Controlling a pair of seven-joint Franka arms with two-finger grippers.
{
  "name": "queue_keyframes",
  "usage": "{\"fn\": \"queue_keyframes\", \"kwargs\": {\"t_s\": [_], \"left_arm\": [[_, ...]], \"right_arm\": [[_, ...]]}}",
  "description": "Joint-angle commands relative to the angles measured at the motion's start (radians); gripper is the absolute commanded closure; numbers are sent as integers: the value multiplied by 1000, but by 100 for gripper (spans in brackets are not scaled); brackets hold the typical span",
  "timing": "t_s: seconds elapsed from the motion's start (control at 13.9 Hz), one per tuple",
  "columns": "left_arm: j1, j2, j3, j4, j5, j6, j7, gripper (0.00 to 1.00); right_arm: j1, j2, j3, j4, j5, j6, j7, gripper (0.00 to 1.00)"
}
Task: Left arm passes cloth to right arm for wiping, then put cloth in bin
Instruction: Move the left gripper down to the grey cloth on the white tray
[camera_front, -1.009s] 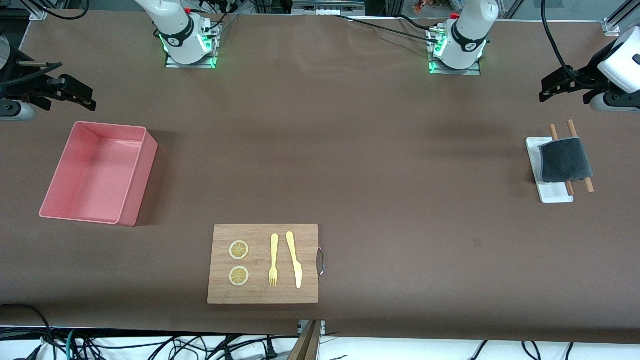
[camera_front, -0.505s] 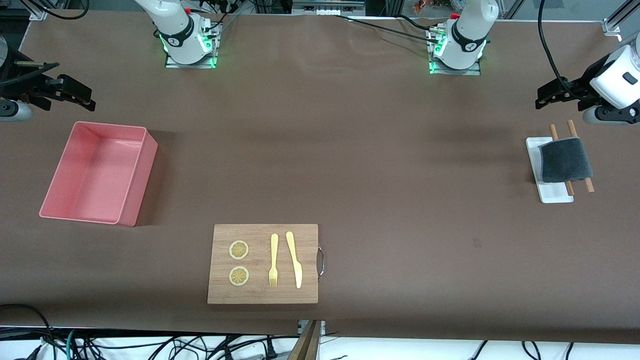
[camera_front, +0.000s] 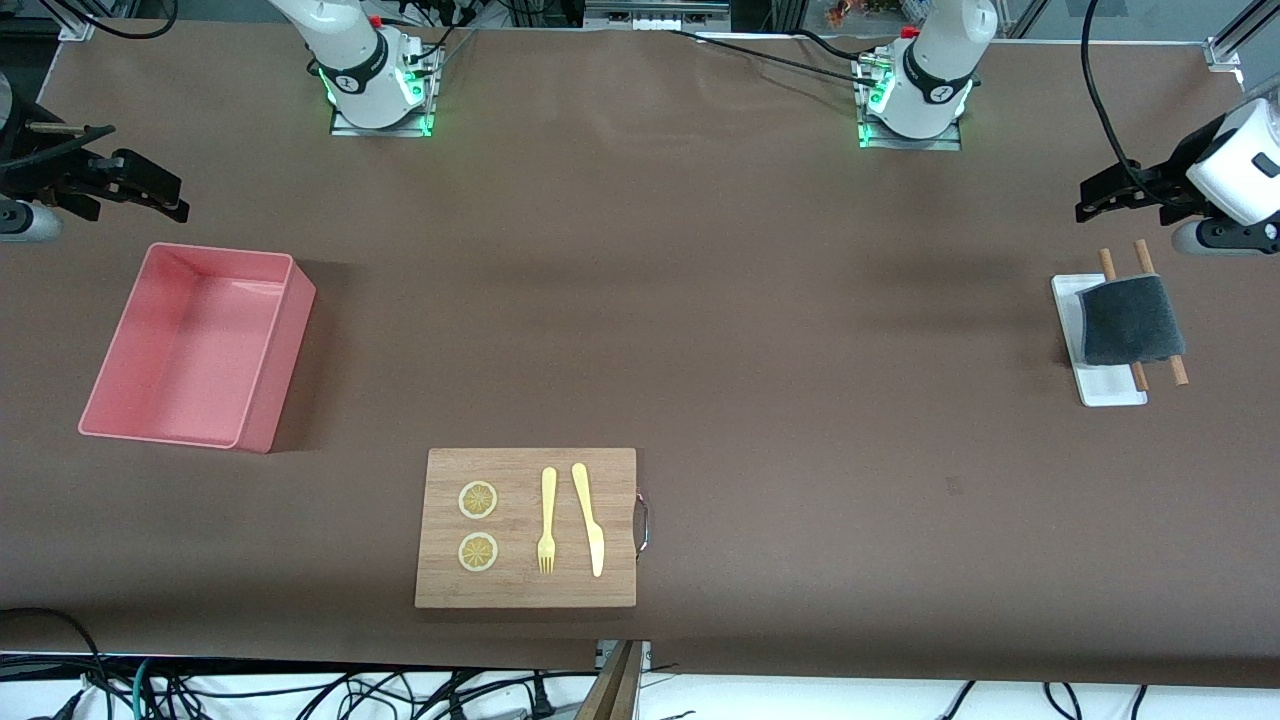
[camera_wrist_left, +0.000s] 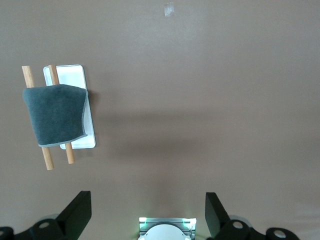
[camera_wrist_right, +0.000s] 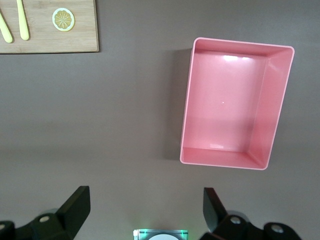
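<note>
Brown counter (camera_front: 700, 330) w/ two arms up at either end. Left end effector (camera_front: 1100, 195), jaws spread wide & empty, hangs above bare counter just beside the white tray (camera_front: 1110, 392), on which the dark grey cloth (camera_front: 1130, 320) lies draped over two wooden sticks (camera_front: 1178, 372). Right end effector (camera_front: 165, 195), also wide open & empty, hangs over the counter next to the pink bin (camera_front: 275, 420), which sits toward the right arm's end.

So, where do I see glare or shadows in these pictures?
Right wrist view: a bright glare patch on the bin floor, shadow beside its wall. Front view: soft shadow on the table beside the bin. Left wrist view: faint shadow beside the white tray.
</note>
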Motion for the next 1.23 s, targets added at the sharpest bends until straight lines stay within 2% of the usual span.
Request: {"fn": "queue_keyframes", "kwargs": {"t_s": [0.0, 0.36, 0.5, 0.79, 1.01, 1.15], "left_arm": [[13, 1, -4, -4, -16, 9, 24, 0], [15, 10, -9, -2, -4, 14, 25, 0], [21, 80, 1, 20, 15, 12, 89, 0], [115, 250, 1, 93, 70, 7, 421, 0], [115, 349, -1, 102, 229, 7, 542, 0], [145, 439, 1, 132, 257, 15, 687, 0]], "right_arm": [[-5, 15, -1, 30, 19, -13, -4, 0], [-7, 17, -1, 32, 19, -12, -12, 0], [-8, 25, -2, 32, 32, -10, -13, 0], [-7, 25, -12, 30, 62, -10, -13, 0], [-4, 32, -8, 29, 61, -18, -13, 0], [-1, 73, -8, 24, 62, -22, -10, 0]]}}
